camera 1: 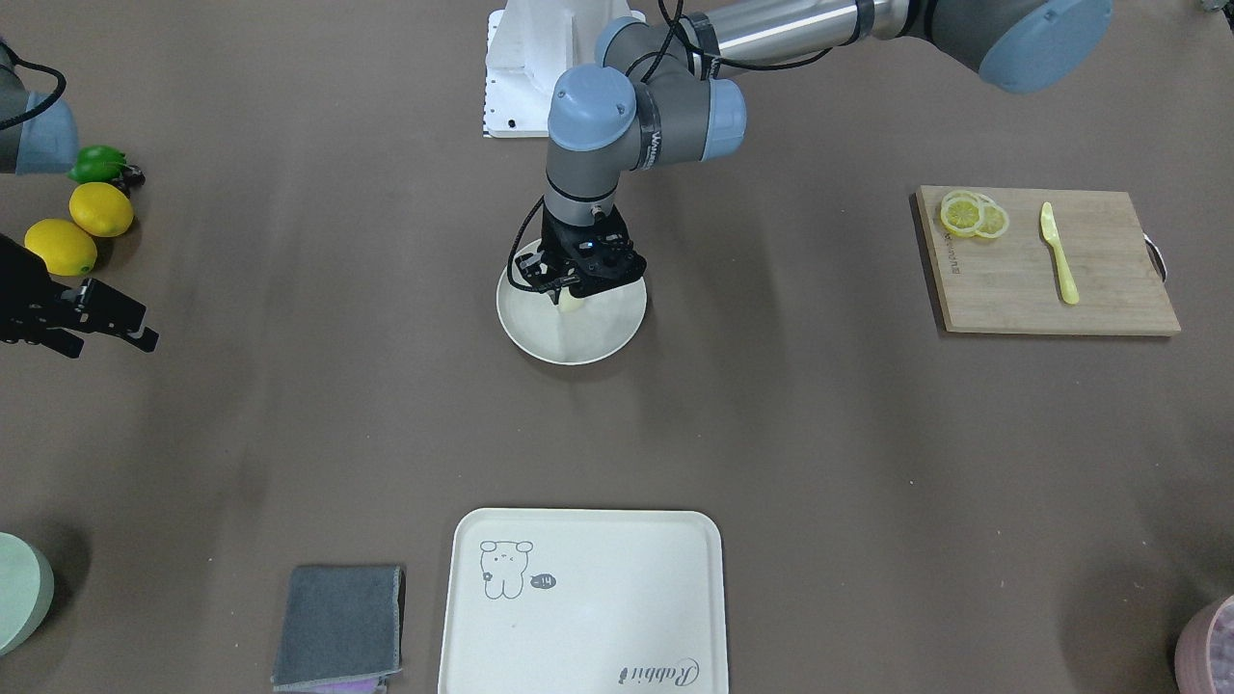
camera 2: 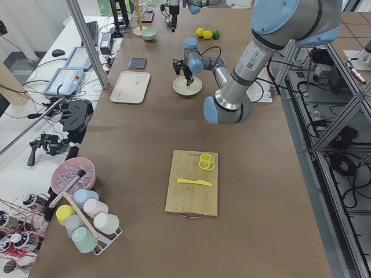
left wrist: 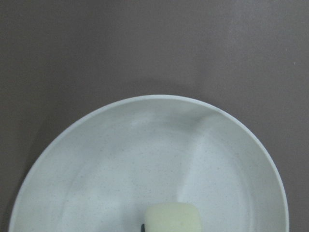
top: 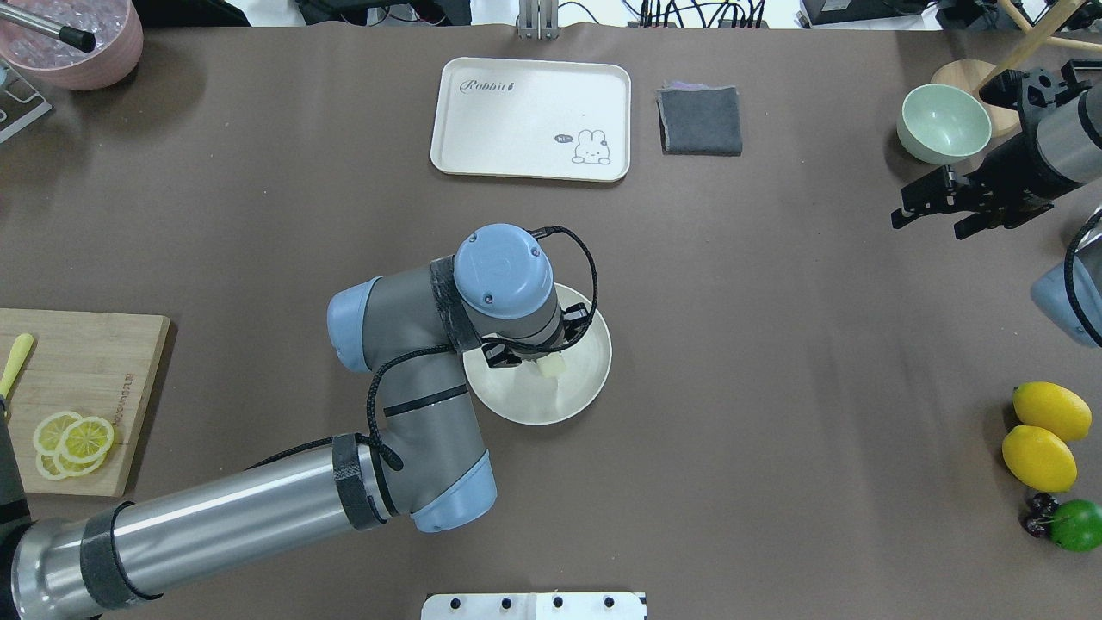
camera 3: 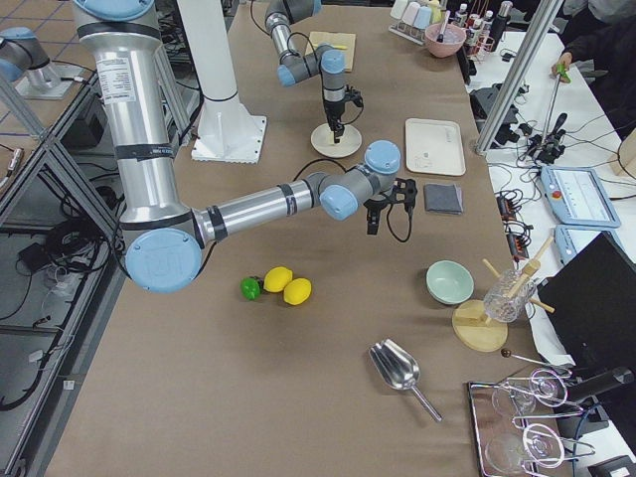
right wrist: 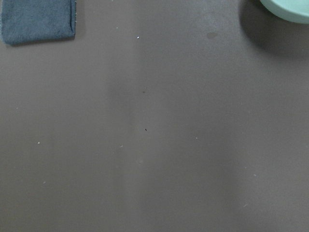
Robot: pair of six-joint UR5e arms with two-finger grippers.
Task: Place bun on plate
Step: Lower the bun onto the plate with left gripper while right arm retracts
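The round cream-white plate (camera 1: pixel 578 342) (top: pixel 578 398) sits mid-table. My left gripper (camera 1: pixel 567 294) (top: pixel 538 355) points straight down over the plate's robot-side half, shut on the small pale bun (camera 1: pixel 574 304) (top: pixel 552 366). In the left wrist view the bun (left wrist: pixel 174 218) shows at the bottom edge above the plate (left wrist: pixel 96 159); whether it touches the plate I cannot tell. My right gripper (camera 1: pixel 111 339) (top: pixel 930 222) hangs open and holds nothing, far off at the table's right end.
A cream tray (top: pixel 531 119) with a drawing and a folded grey cloth (top: pixel 700 120) (right wrist: pixel 38 19) lie at the far side. A cutting board (top: pixel 86 370) with lemon slices is at the left. Two lemons (top: pixel 1046 430) and a green bowl (top: pixel 943 123) are at the right.
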